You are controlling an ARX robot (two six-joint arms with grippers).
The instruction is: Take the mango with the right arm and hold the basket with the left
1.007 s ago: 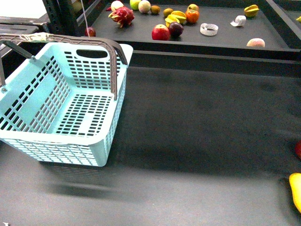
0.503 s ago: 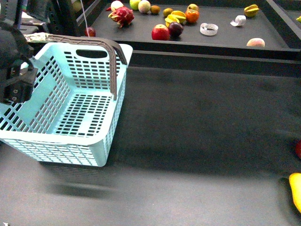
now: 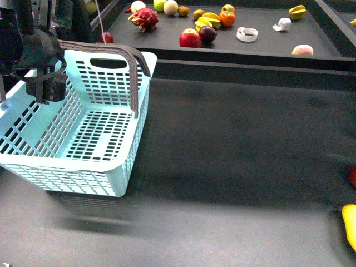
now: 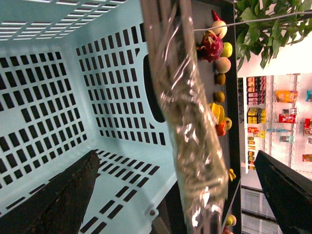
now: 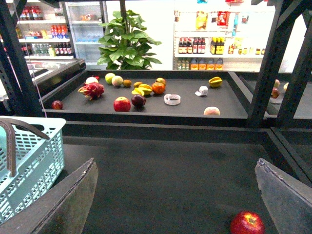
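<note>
The light-blue slotted plastic basket (image 3: 61,177) is smooth, with a dull sheen. Its grey-brown swing handle (image 4: 187,122) is wrapped in crinkled, glossy clear film. The dark tabletop (image 3: 233,167) is matt and finely grained, like the black raised shelf (image 3: 261,47) along the far edge. Near the right edge, the round red apple (image 5: 247,223) is glossy and the yellow oval mango (image 3: 350,225) looks smooth.

Basket (image 3: 105,83): light-blue, slotted sides, upright, directly under the left gripper (image 3: 49,93).
Basket handle (image 4: 190,126): grey-brown, film-wrapped, raised, between that gripper's spread fingers (image 4: 58,195).
Mango (image 3: 350,225): yellow-orange, cut by the frame edge, well apart from that gripper.
</note>
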